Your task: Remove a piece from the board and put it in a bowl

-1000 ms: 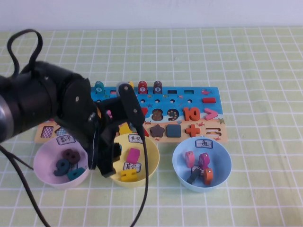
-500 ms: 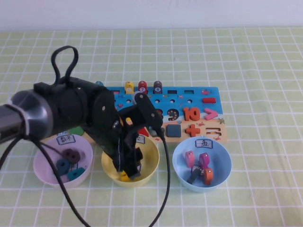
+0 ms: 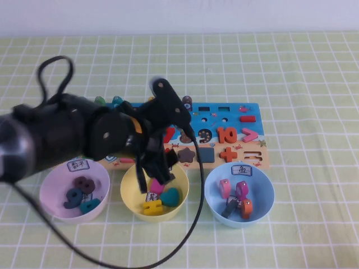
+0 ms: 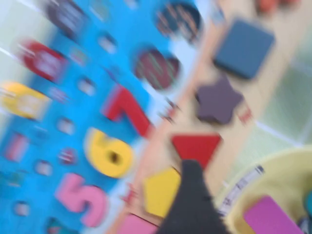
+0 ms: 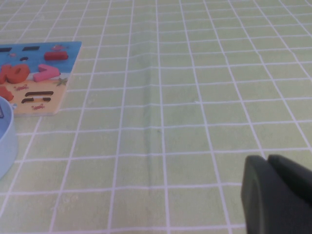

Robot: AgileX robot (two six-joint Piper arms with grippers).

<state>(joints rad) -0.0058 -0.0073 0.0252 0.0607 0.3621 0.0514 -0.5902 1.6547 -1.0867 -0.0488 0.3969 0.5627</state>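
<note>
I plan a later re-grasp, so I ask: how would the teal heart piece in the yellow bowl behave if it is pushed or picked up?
The heart piece looks flat and stiff, so it should slide, not roll. It leans on other pieces in the yellow bowl, so it may shift. The left claw hangs above that bowl; the right claw is parked away.

Left arm reaches across from the left side, bulky and dark, wrist bent downward with its cable looping behind. The left gripper [image 3: 158, 168] hangs low at the centre, pointing down, one dark finger [image 4: 192, 204] showing in its wrist view. The right gripper [image 5: 278, 195] sits off to the side, just above the desk, fingers pressed together.
</note>
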